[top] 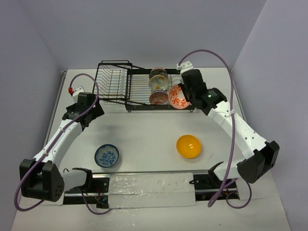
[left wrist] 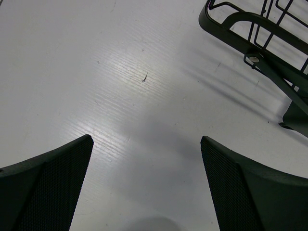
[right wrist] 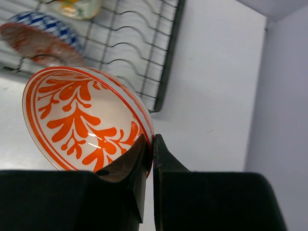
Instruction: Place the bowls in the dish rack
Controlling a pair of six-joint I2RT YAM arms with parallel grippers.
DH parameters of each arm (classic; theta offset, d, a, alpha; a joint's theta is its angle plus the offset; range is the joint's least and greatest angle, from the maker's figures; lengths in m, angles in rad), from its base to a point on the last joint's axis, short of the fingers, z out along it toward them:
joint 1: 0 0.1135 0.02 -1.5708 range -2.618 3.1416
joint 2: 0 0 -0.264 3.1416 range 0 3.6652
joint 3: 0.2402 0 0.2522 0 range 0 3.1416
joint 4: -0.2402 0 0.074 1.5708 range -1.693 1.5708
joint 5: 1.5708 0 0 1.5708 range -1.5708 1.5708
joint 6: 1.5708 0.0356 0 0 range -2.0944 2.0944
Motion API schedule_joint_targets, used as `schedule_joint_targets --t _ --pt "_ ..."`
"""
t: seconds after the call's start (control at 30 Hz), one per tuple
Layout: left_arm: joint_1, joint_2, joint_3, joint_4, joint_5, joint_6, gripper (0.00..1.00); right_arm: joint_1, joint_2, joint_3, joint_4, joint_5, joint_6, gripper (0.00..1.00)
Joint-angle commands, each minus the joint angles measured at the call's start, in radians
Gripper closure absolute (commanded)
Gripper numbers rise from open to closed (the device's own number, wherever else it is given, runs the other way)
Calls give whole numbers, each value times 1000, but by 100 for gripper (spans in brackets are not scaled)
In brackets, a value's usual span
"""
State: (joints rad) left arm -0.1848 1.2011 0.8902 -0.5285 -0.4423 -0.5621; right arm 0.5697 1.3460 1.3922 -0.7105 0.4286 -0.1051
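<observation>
The black wire dish rack (top: 137, 89) stands at the back of the table, its basket section at the left end. Three bowls stand on edge in it: a dark patterned one at the back, a white leaf-patterned one (top: 158, 79) and a pink-red patterned one (top: 158, 98). My right gripper (top: 185, 98) is shut on the rim of the orange-red floral bowl (right wrist: 86, 120), holding it on edge over the rack's right end (right wrist: 166, 72). A blue patterned bowl (top: 106, 156) and a plain orange-yellow bowl (top: 188, 146) sit on the table. My left gripper (left wrist: 144, 159) is open and empty above bare table, by the rack's corner (left wrist: 250, 29).
Grey walls close in the table on the left, back and right. A white taped strip (top: 154, 184) runs between the arm bases at the near edge. In the right wrist view a blue-and-red bowl (right wrist: 41, 36) stands in the rack behind the held bowl.
</observation>
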Motion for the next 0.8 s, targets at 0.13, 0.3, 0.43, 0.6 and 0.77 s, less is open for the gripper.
schedule_joint_targets --t 0.13,0.3,0.43,0.6,0.77 --pt "-4 -25 15 5 -7 5 1 -155 31 76 177 59 -67 100" --pt "-4 -25 13 5 -12 5 1 -209 134 99 270 62 -96 100" --pt "-4 -18 13 7 -7 8 1 -246 248 174 325 72 -145 100" --pt "-4 -23 13 7 -3 8 1 -286 412 307 387 81 -189 100" --pt "-4 -20 12 10 11 10 1 -312 525 390 439 111 -244 100"
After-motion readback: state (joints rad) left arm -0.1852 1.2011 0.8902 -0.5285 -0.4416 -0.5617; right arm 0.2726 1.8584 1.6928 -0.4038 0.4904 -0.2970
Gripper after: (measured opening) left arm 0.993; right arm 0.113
